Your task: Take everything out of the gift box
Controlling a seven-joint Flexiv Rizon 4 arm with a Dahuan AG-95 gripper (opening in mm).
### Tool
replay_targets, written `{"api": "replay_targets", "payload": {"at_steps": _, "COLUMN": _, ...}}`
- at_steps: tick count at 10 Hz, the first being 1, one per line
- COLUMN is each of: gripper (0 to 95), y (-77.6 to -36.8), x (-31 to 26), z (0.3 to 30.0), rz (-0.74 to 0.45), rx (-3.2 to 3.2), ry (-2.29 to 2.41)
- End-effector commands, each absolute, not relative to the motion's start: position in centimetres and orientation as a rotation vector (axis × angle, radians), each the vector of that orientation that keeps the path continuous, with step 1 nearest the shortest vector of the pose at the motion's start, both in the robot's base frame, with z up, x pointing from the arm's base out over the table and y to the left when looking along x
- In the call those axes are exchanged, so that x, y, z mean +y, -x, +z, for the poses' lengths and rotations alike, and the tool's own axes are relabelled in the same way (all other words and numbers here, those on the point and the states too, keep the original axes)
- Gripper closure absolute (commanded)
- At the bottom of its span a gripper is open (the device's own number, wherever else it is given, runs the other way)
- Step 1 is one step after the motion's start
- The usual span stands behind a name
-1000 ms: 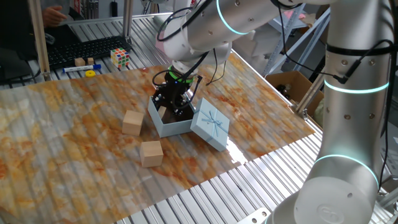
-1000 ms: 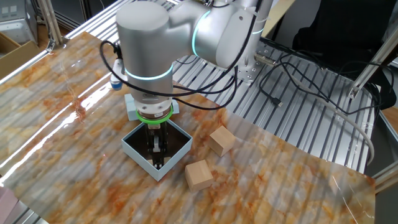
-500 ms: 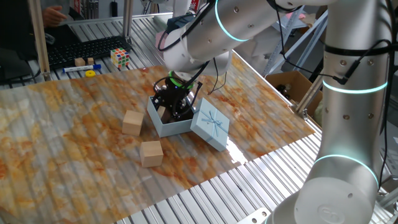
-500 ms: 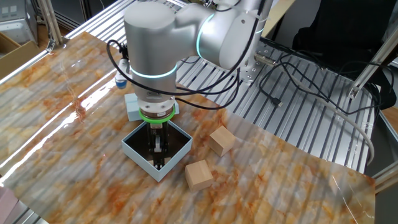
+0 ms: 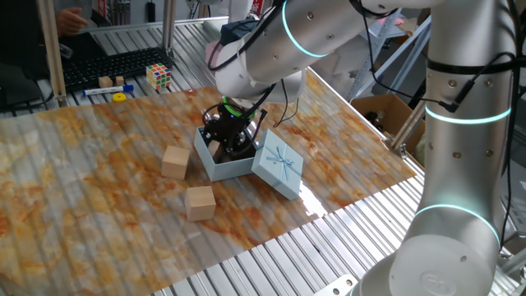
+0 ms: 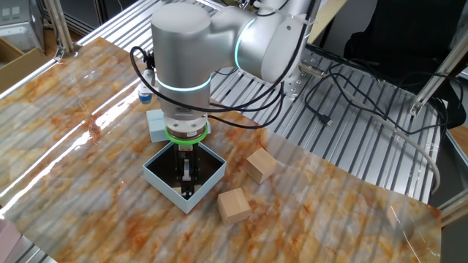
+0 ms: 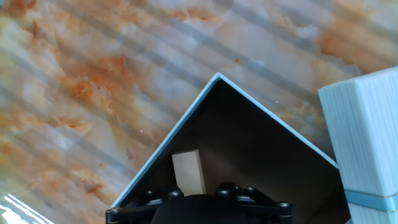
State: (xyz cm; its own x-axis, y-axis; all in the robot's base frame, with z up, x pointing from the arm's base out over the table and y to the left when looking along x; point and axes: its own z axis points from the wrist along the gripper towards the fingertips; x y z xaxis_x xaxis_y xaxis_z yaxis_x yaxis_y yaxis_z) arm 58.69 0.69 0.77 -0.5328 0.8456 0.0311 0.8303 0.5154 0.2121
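Hand view: a plain light-tan wooden block (image 7: 188, 172) sits inside the small square pale-blue cardboard gift box (image 7: 163, 142), against its dark brown floor, right at the black base of the hand. The fingers themselves are out of frame, so whether they are clamped on the block cannot be told here.

The other fixed view: the hand (image 6: 186, 174) is sunk into the open gift box (image 6: 164, 183), pointing almost straight down. Fingers sit fairly close together, but the box wall and the dark interior hide the tips; grip or no grip on the block, cannot tell.

One fixed view: two more tan wooden blocks lie out on the marbled orange-and-white counter (image 5: 99, 189), one (image 5: 174, 161) just left of the box, one (image 5: 200, 202) nearer the camera. The pale-blue lid with its thin ribbon-bow drawing (image 5: 278, 167) leans against the box's right side. A multicoloured Rubik's cube (image 5: 159, 76) stands well apart at the far edge.

Judgement: the last block is being taken; two of three are already out.

Risks:
- Block lies close to a box wall; a finger could catch the cardboard and lift or drag the light box.
- An off-centre pinch could let the smooth block twist and drop back.
- A shifted box would knock the leaning lid flat.
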Motion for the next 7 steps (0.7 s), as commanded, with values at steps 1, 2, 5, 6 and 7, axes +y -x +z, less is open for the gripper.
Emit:
{"api": "replay_targets", "payload": {"at_steps": 1, "gripper": 76.0, "y": -58.74, "x": 0.63, "z": 0.68, "rz": 0.305, "rx": 2.667, "ry": -1.475}}
{"api": "replay_targets", "payload": {"at_steps": 2, "gripper": 76.0, "y": -58.74, "x": 0.64, "z": 0.66, "rz": 0.300, "rx": 2.666, "ry": -1.468}}
{"api": "replay_targets", "payload": {"at_steps": 5, "gripper": 95.0, "y": -58.72, "x": 0.66, "z": 0.76, "rz": 0.298, "rx": 2.669, "ry": -1.450}}
{"api": "replay_targets", "payload": {"at_steps": 6, "gripper": 95.0, "y": -58.73, "x": 0.67, "z": 0.74, "rz": 0.300, "rx": 2.659, "ry": -1.450}}
{"api": "replay_targets", "payload": {"at_steps": 7, "gripper": 95.0, "y": -58.74, "x": 0.67, "z": 0.71, "rz": 0.294, "rx": 2.657, "ry": -1.446}}
